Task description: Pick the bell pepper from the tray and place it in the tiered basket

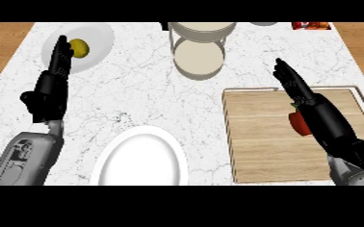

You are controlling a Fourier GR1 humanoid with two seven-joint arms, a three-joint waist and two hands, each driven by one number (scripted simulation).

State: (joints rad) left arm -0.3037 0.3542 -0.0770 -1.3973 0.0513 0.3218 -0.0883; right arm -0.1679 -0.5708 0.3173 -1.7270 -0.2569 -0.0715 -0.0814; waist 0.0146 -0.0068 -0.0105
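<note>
A red bell pepper with a green stem lies on the wooden tray at the right. My right hand hangs over it with straight fingers pointing away from me, and it hides the pepper's right side. The tiered basket stands at the back centre, with two round beige tiers, one above the other. My left hand rests open at the left, fingers up, away from both.
A white plate at the back left holds a yellow-green fruit. Another white plate lies near the front edge. A red-and-white object sits at the back right, and a grey one beside it.
</note>
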